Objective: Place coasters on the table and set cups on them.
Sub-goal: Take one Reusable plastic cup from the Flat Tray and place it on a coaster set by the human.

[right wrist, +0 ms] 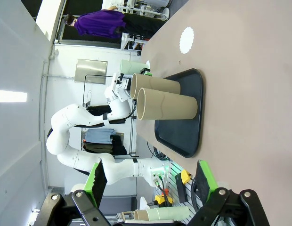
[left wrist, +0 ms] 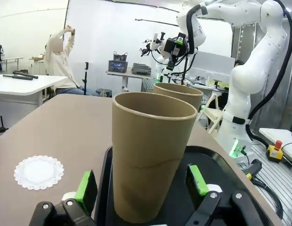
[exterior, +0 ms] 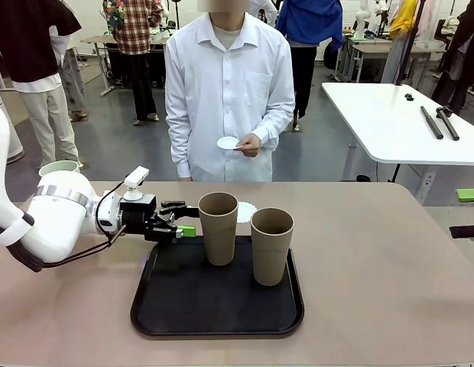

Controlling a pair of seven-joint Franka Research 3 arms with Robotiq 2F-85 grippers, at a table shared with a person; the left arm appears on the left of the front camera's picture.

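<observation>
Two tan-brown cups stand upright on a black tray [exterior: 218, 306]: the left cup [exterior: 219, 227] and the right cup [exterior: 272, 245]. My left gripper [exterior: 182, 219] is open at the left cup's side. In the left wrist view that cup [left wrist: 153, 155] stands between the green pads [left wrist: 85, 186], which do not touch it. One coaster [exterior: 245, 211] lies on the table [exterior: 374, 290] behind the cups, and the person holds another coaster [exterior: 228, 143]. A mint green cup [exterior: 60, 167] stands behind my left arm. My right gripper [right wrist: 148, 181] is open and holds nothing, well off from the tray [right wrist: 183, 117].
The person stands at the table's far side, at the middle. A white table [exterior: 397, 122] with dark tools stands at the back right. Bare tabletop lies right and left of the tray. A small green object [exterior: 470, 195] sits at the right edge.
</observation>
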